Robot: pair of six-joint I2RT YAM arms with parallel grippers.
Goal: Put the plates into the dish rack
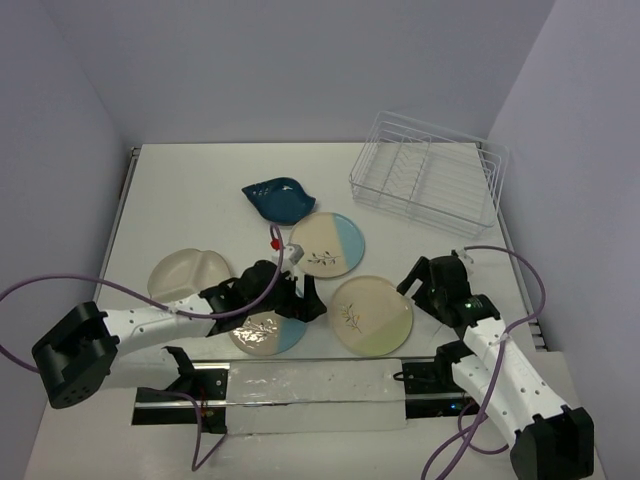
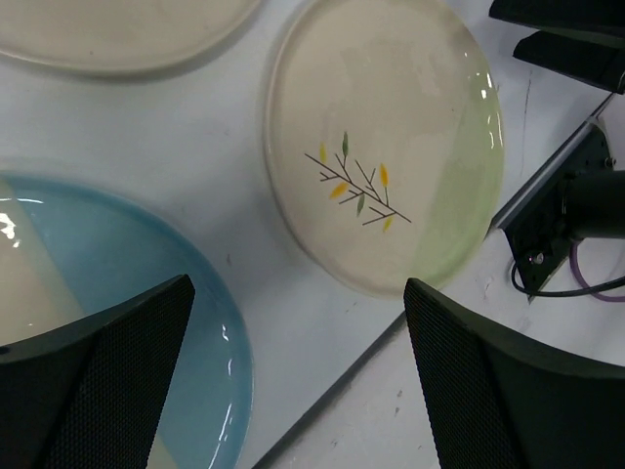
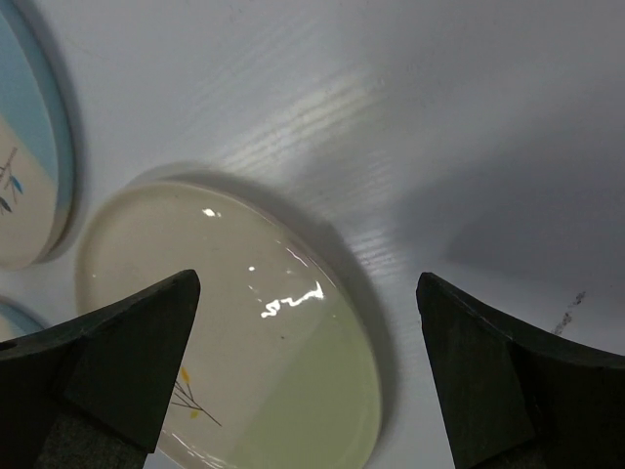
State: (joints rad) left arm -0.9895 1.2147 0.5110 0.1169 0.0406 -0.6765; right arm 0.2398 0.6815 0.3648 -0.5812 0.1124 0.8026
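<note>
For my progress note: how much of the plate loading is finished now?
Done: nothing; the dish rack holds no plate. In hand: nothing gripped; the left gripper hangs open over the near blue plate, the right gripper open by the green plate. Left: all five plates lie on the table.

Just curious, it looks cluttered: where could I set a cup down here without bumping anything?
Bare table lies far left, behind the divided plate and left of the blue leaf dish. A smaller patch sits between the dish rack and the green plate. The middle is crowded: plates lie close together around the left end effector.
</note>
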